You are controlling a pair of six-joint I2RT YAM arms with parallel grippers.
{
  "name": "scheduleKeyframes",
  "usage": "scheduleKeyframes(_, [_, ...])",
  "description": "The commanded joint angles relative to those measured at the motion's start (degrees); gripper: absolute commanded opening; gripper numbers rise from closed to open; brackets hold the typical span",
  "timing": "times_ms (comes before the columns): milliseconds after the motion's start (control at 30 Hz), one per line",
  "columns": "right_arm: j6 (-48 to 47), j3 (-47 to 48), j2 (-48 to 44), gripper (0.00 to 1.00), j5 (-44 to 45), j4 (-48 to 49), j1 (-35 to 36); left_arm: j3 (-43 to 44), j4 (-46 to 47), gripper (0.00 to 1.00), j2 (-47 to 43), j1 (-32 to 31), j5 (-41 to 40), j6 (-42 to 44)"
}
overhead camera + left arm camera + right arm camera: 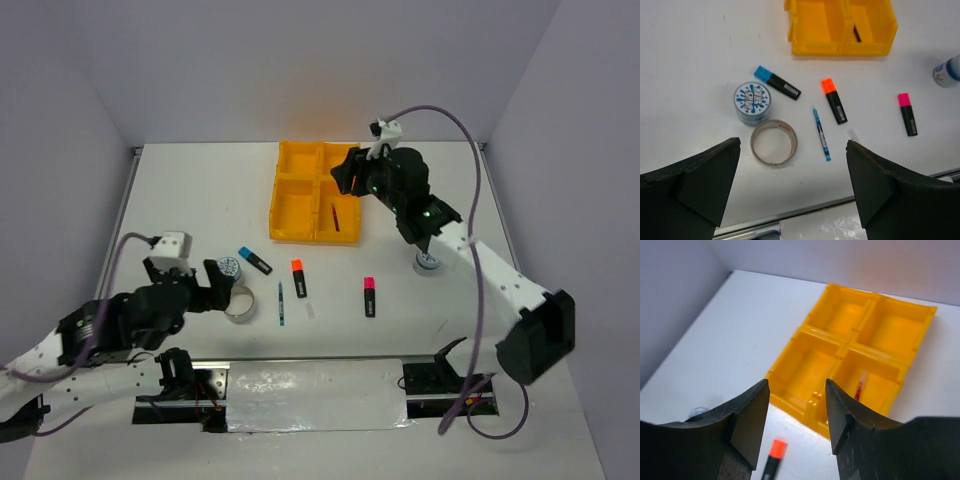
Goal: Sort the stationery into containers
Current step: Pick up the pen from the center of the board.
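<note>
So the yellow tray (285,236) is glossy moulded plastic, a rectangle split two by two with thin walls. The right gripper (796,387) hangs over the tray's right half, its chunky matte black jaws parted with nothing between them. The dark red pen (336,217) lies slanted in the tray's near-right compartment, and it's the only thing in the tray.

Everything else sits on the smooth white table (200,200), on the near side of the tray:
- Blue-capped highlighter (777,83), short, black and flat-bodied, just off the tray's near-left corner and lying diagonally.
- Blue-white roll (752,102), a squat cylinder with a splashy print on top, farther out from that corner, just beside the blue highlighter.
- Grey tape ring (774,142), a thin hollow hoop lying flat, nearer the arms than the roll and almost touching it.
- Teal pen (821,133), skinny and see-through.
- Orange-capped highlighter (834,100), roughly straight out from the tray's front wall, beside the teal pen.
- Pink-capped highlighter (907,113), out past the tray's near-right corner.
- Second roll (428,262), right of the tray, half tucked under the right arm.

The left gripper (792,145) is wide open and holds nothing, well short of the tray, right by the tape ring.
</note>
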Motion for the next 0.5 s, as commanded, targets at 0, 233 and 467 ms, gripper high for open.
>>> scheduleKeyframes(0, [3.6, -5.2, -8.2, 0.57, 0.4, -6.2, 2.1, 0.0, 2.1, 0.99, 7.9, -0.2, 0.7, -5.6])
scheduleKeyframes(233, [9.4, -16.9, -22.6, 0.72, 6.0, -18.3, 4.4, -8.1, 15.0, 0.99, 23.8, -0.1, 7.3, -14.4])
scheduleKeyframes(467, [12.1, -20.3, -31.1, 1.00, 14.7, -32.3, 12.2, -7.0, 23.0, 0.94, 40.5, 7.4, 17.6, -11.9])
